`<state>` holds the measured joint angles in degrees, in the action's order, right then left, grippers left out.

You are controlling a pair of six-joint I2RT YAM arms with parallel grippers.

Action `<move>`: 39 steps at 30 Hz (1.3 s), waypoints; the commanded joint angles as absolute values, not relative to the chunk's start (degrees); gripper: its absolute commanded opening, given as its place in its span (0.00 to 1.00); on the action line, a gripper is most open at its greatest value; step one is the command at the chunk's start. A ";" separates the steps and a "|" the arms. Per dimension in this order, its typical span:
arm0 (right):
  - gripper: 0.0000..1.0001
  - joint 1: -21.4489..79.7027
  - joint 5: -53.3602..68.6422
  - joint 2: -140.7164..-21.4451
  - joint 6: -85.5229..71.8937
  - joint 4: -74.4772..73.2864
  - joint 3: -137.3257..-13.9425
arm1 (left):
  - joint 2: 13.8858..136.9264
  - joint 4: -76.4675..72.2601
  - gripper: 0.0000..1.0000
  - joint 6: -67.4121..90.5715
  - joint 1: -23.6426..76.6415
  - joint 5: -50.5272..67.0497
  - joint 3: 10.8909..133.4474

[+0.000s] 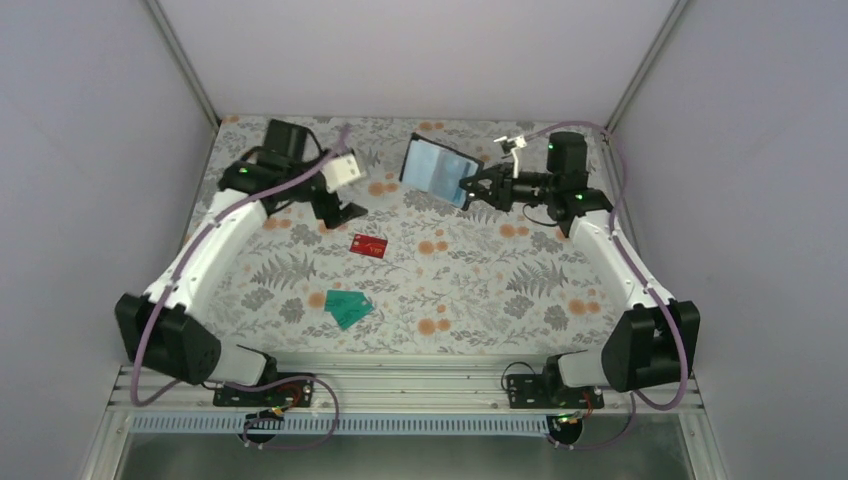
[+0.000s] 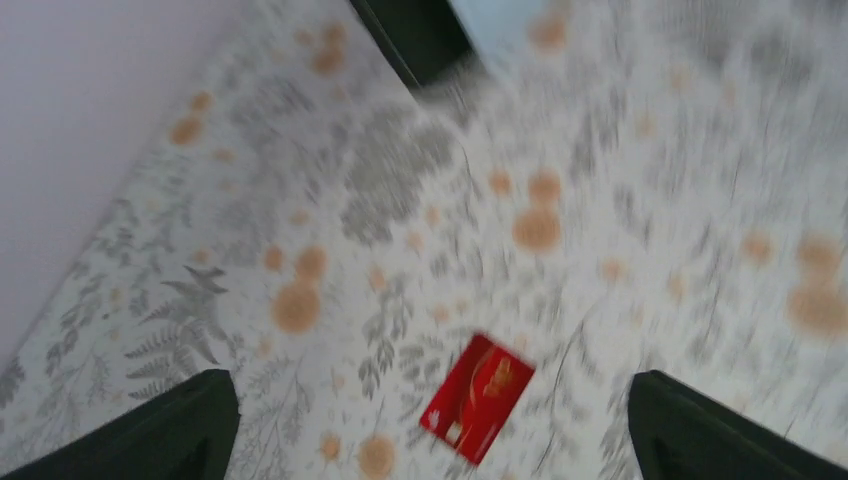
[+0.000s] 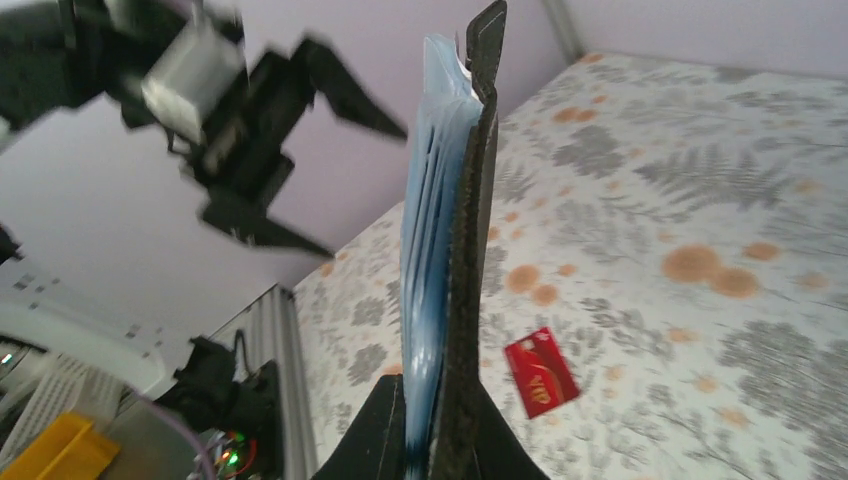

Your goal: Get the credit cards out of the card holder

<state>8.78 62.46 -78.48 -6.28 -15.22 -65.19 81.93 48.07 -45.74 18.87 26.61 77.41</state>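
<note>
Floral table [image 1: 480,280] | we hold our left gripper [image 1: 342,208] wide, empty | our right gripper [image 1: 470,188] clamps the card holder [image 1: 437,168]

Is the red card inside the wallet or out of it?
Out. The red card lies flat on the table, well apart from the card holder pinched in the right gripper.

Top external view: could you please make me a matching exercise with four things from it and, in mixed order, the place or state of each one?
Things:
1. red card
2. teal cards
3. card holder
4. left gripper

Places or states:
a. open, holding nothing
b. clamped by the right gripper
c. lying alone near the middle of the table
d. overlapping each other, closest to the near edge

Pairs: 1-c, 2-d, 3-b, 4-a
</note>
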 commanded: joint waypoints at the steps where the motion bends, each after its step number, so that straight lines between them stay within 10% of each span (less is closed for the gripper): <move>1: 0.04 14.61 66.03 -78.42 -2.85 -16.62 -67.87 | 79.24 47.38 1.00 -32.10 15.07 39.45 81.47; 19: 0.04 30.87 63.61 -80.86 2.01 -17.38 -73.70 | 71.49 41.31 0.99 -25.26 10.42 66.62 72.21; 21: 0.04 31.46 62.60 -80.93 1.54 -17.03 -74.19 | 71.34 43.50 0.85 -27.39 10.36 67.72 72.92; 25: 0.05 32.19 62.22 -80.85 0.70 -15.82 -74.53 | 70.90 45.75 0.08 -29.59 10.24 68.44 74.07; 26: 0.07 32.25 62.15 -80.44 0.31 -15.04 -74.39 | 70.77 46.19 0.03 -29.79 10.22 69.34 74.09; 39: 0.22 38.63 49.03 -80.01 -6.41 0.97 -71.69 | 68.99 53.28 0.02 -36.80 9.68 74.97 77.88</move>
